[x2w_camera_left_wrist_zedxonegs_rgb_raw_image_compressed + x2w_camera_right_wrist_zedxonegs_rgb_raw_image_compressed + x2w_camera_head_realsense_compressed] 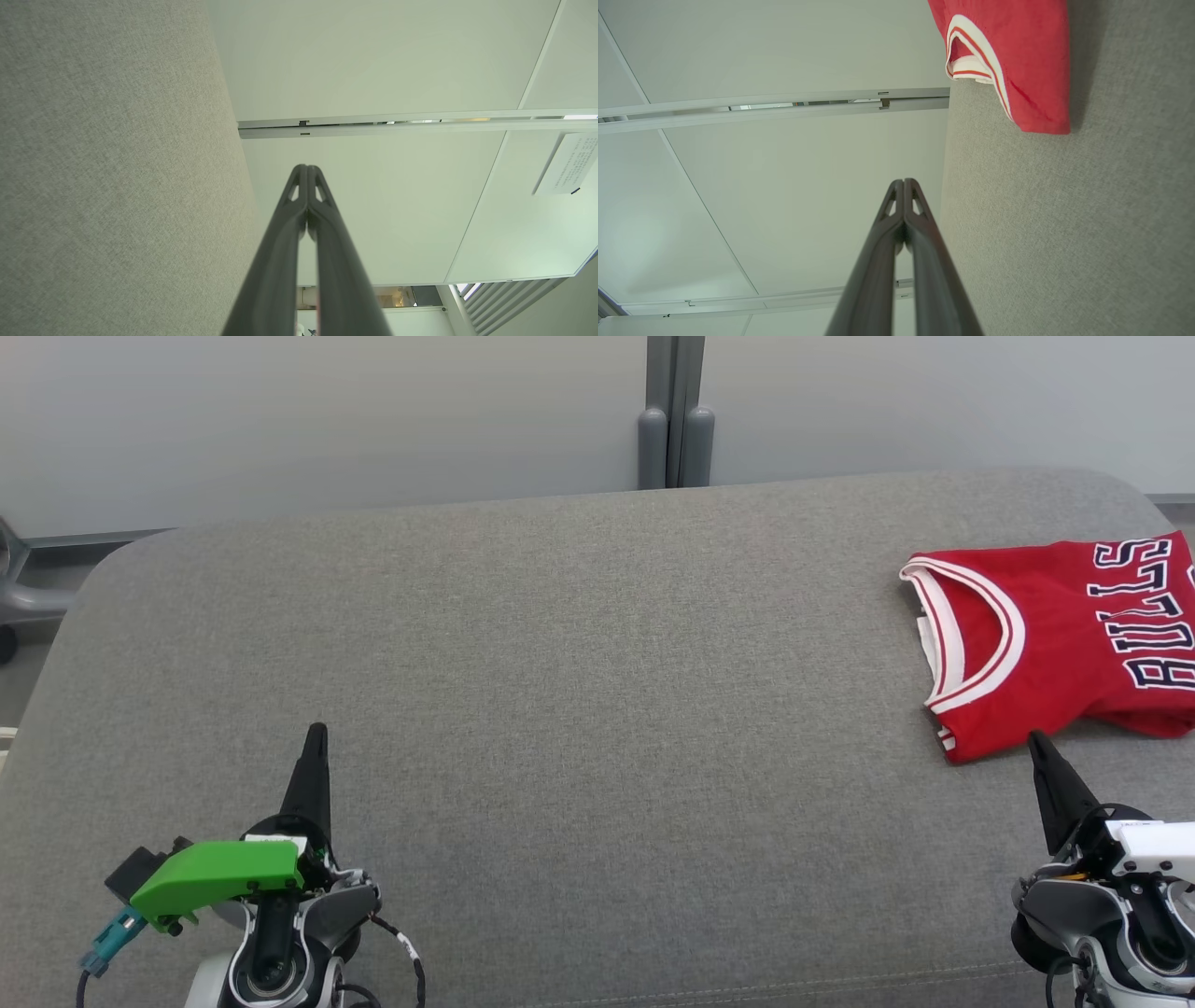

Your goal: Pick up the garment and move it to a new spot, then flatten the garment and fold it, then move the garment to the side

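The garment is a red basketball jersey with white trim and dark lettering. It lies folded at the right edge of the grey padded surface and runs off the head view's right side. Its folded corner appears at the top of the right wrist view. My right gripper is shut and empty, its tip just short of the jersey's near edge; the right wrist view has its fingertips pressed together. My left gripper is shut with nothing in it, low at the left, far from the jersey, fingertips closed.
Behind the padded surface stands a pale wall with a grey vertical post. A grey chair base shows at the far left past the surface's edge. The wide middle of the fabric holds nothing.
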You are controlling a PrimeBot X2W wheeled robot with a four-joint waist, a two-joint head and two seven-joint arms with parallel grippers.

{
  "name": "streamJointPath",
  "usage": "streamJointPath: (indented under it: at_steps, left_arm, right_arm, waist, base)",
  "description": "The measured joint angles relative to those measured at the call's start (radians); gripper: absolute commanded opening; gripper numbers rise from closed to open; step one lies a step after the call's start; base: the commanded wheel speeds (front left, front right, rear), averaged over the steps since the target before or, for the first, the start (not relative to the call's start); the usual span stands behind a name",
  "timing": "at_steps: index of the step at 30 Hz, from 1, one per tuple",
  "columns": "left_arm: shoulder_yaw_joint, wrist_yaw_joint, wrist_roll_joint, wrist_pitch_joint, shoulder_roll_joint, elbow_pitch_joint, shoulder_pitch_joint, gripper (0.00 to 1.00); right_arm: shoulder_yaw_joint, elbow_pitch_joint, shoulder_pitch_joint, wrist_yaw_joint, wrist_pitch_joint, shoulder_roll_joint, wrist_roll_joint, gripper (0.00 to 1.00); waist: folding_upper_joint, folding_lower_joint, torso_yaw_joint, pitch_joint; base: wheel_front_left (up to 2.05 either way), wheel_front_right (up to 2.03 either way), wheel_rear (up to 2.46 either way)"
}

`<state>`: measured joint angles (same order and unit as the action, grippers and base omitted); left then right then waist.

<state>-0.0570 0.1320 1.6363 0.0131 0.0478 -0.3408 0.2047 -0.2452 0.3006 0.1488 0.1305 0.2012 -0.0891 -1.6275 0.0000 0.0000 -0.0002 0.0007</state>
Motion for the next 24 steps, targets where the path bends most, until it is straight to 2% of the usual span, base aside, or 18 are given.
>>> streamJointPath:
  at_steps: [24]
  left_arm:
    - [0.000,0.000,0.000,0.000,0.000,0.000,0.000,0.00]
  right_arm:
    - [-0.004,0.000,0.000,0.000,0.004,0.003,0.003,0.00]
  waist:
    - [0.0000,0.0000,0.000,0.000]
  base:
    - [0.00,0.00,0.00]
